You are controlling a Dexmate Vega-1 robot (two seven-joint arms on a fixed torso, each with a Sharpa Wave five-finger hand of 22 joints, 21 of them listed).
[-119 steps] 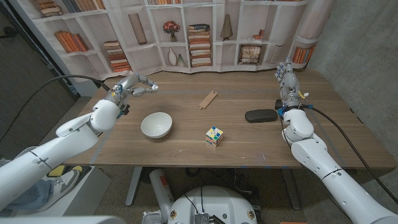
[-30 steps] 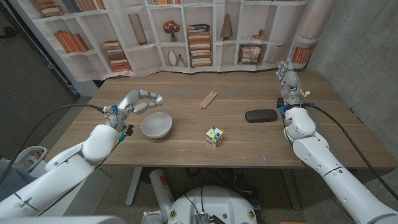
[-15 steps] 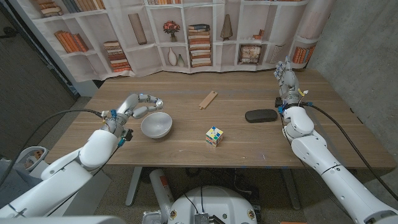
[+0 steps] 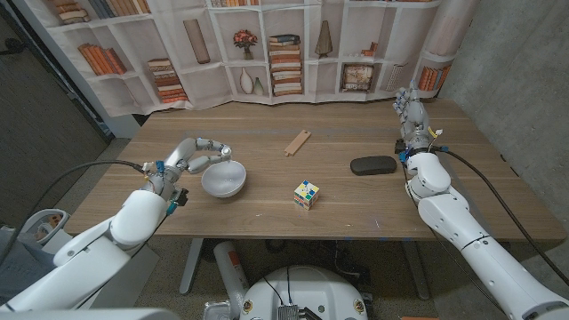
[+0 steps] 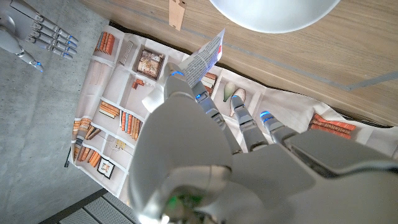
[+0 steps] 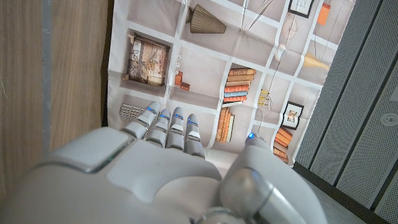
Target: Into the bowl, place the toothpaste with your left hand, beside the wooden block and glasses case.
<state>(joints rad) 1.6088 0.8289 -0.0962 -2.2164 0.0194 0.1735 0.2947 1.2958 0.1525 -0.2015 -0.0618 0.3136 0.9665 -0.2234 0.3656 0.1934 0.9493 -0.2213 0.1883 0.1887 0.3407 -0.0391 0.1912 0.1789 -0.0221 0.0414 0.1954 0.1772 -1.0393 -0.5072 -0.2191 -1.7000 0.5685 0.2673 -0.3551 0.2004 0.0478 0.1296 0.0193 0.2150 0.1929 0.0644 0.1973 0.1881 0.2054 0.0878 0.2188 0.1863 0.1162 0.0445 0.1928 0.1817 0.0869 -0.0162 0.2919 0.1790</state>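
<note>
Drawn back from the far-left part of the table over the previous four seconds, the left hand point(image 4: 197, 153) hovered just left of the white bowl point(image 4: 223, 179), its fingertips reaching over the bowl's far-left rim. Between those curled fingers it pinched the toothpaste point(image 5: 204, 57), a small flat tube with printed lettering, held just above the bowl's edge and not yet inside; the left wrist view showed the tube's end jutting from the fingers point(image 5: 211, 112) toward the bowl point(image 5: 273, 12). From the head camera the tube was too small to make out in the hand.

To the right of the bowl, well apart from it, a coloured puzzle cube point(image 4: 307, 194) sat near the table's front. A wooden block point(image 4: 298, 142) lay farther back, at the middle of the wooden table point(image 4: 462, 191), and a dark glasses case point(image 4: 373, 164) rested to the right. Beyond the case, the right hand point(image 4: 409, 111) stood upright at the far-right side, its fingers straight, close together and holding nothing. A bookshelf backdrop point(image 4: 284, 44) hung behind the table.
</note>
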